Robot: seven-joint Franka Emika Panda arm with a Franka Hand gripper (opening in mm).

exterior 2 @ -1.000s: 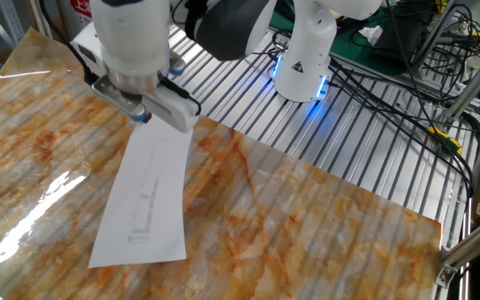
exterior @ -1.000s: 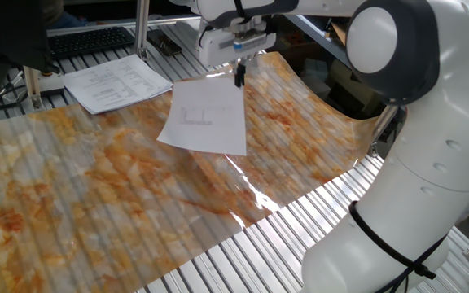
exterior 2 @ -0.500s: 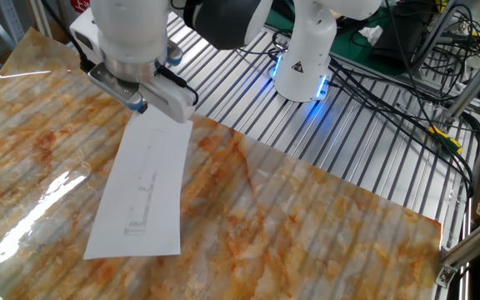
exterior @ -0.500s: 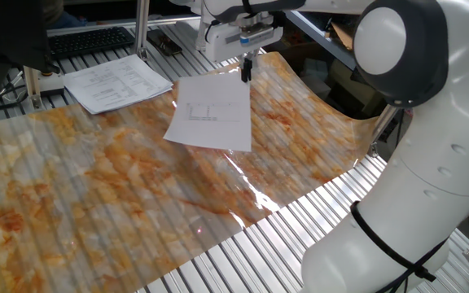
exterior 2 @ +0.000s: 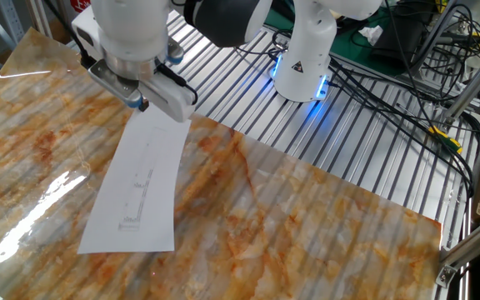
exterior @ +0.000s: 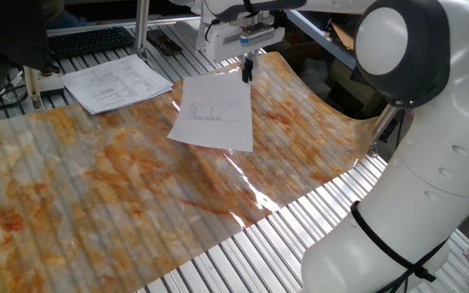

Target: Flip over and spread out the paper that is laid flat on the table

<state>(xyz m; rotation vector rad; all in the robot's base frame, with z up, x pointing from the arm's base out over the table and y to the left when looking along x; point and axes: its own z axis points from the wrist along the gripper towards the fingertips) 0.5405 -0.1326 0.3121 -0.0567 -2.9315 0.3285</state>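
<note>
I see the gripper (exterior: 248, 72) pinching the paper (exterior: 212, 114) at one corner, the dark jaws closed on its edge. The sheet hangs from that corner and slopes down over the table (exterior: 72, 187); its low edge seems to rest on the marbled orange-and-grey cover, though I cannot tell exactly how much of it touches. A few faint lines of print show on the face turned up toward me.

From the other fixed view, the paper (exterior 2: 137, 193) stretches away from the gripper (exterior 2: 142, 104) as a long white strip, its lowest corner down on the marbled cover. The jaws are mostly hidden there behind the white wrist housing.

Beyond the paper, at the edge of the marbled cover, lies a stack of printed pages (exterior: 116, 80), well apart from the held sheet. Past that stack, a black keyboard (exterior: 88, 39) sits on the bare metal slats. In the other fixed view the arm's base (exterior 2: 305, 50) stands on the slats, glowing blue.
</note>
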